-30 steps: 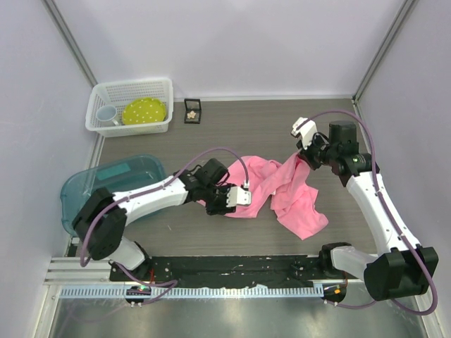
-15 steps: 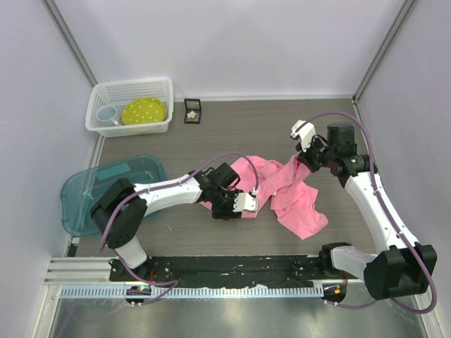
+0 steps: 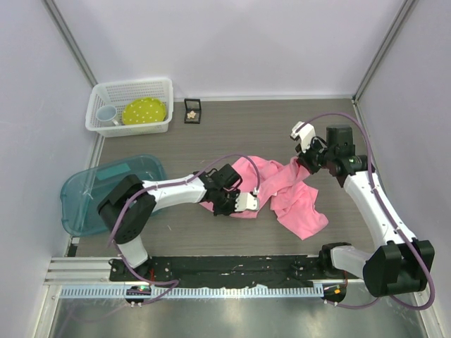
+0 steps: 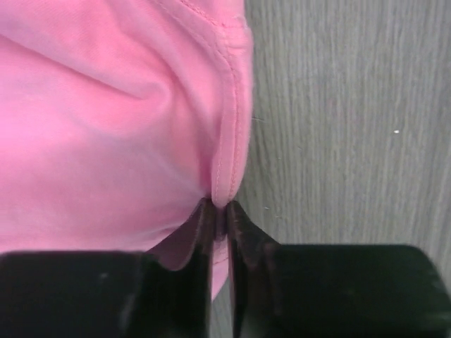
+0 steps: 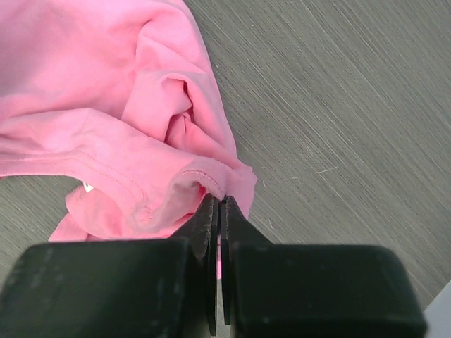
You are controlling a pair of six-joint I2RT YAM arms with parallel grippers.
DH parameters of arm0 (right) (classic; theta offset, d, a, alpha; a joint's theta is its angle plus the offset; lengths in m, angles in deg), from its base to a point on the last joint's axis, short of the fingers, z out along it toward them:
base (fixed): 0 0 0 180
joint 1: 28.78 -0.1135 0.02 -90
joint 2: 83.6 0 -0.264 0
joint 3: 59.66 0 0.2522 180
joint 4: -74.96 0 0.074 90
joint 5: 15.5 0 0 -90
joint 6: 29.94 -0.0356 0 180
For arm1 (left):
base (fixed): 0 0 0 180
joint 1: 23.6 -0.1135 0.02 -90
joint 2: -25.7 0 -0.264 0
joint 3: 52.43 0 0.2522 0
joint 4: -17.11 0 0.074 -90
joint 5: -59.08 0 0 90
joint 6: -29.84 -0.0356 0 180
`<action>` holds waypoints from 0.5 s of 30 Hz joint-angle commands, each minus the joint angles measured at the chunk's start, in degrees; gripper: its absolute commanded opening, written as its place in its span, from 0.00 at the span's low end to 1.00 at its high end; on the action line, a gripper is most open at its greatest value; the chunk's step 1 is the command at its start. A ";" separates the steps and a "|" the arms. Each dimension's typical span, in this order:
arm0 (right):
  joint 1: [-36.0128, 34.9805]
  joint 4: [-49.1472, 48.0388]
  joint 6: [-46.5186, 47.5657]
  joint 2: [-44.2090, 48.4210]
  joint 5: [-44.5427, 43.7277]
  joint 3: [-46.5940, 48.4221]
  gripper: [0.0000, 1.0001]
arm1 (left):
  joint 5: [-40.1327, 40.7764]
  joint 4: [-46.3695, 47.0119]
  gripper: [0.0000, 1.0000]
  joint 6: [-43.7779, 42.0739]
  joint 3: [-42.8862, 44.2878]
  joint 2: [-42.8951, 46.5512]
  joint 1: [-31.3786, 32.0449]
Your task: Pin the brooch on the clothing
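With your left tool (image 4: pixel 220 209) and right tool (image 5: pixel 220 202) each clamped tight on a hem of the crumpled T-shirt (image 3: pixel 285 186) on the counter (image 3: pixel 282 127), and the brooch (image 3: pixel 191 109) well apart in its black box (image 3: pixel 192 120), you needed to draw the hems apart evenly and low.

T-shirt (image 3: pixel 282 186) central | basket (image 3: pixel 130 127) far left | brooch (image 3: pixel 192 110) in box (image 3: pixel 187 120), right of basket

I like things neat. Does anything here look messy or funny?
Yes. The pink T-shirt lies crumpled and bunched on the table, not flat. The left gripper and right gripper each pinch a hem. The brooch sits in its box, unpinned.
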 commanded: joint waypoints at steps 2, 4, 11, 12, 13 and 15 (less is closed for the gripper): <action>0.38 -3.99 -5.41 0.71 1.01 -0.75 0.01 | 3.71 1.27 0.03 5.22 2.19 -2.28 -0.37; 0.55 -4.25 -6.47 1.76 0.75 -0.31 0.01 | 2.66 0.13 0.00 7.94 3.24 -0.87 -2.04; 1.08 -5.74 -10.07 2.04 -2.32 10.12 0.01 | 0.72 -7.43 0.00 18.92 14.73 11.24 -14.16; 1.17 -6.27 -10.77 1.77 -3.37 11.89 0.01 | 0.90 -7.26 0.00 20.76 16.32 14.22 -16.35; 1.08 -7.06 -11.13 1.34 -3.91 13.82 0.01 | 1.07 -7.34 0.00 23.91 18.17 15.47 -19.68; 1.17 -7.59 -12.09 -0.60 -5.57 20.41 0.01 | 0.90 -8.57 0.00 25.26 24.40 17.75 -22.51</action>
